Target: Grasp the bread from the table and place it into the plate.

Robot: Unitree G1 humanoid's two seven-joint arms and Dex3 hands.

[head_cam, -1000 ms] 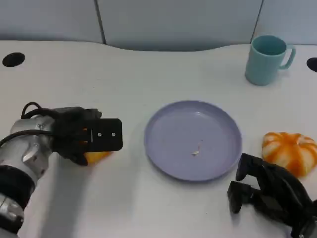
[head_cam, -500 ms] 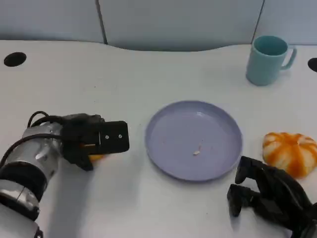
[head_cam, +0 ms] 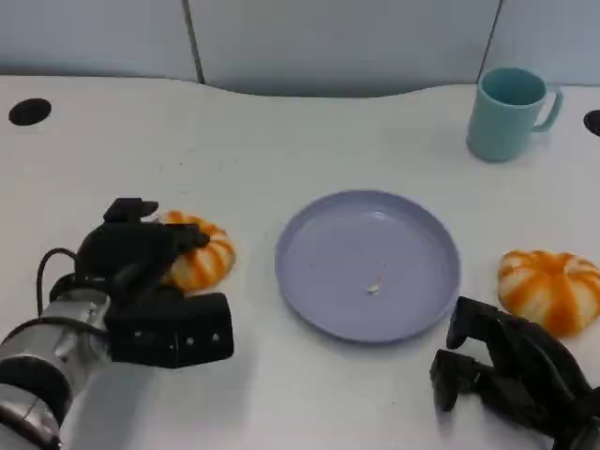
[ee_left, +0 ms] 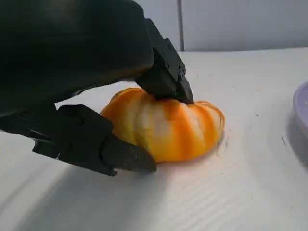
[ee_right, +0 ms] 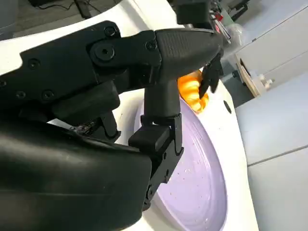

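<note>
While fingers touch its top, left hand (head_cam: 141, 272) closes on bread (head_cam: 199, 253).

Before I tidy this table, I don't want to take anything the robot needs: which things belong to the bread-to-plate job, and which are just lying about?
Part of the job:
- bread under the left hand, on the table
- purple plate, holding nothing but a crumb

Lying about:
- teal mug, far side
- second bread beside the right hand; a possible later target
</note>
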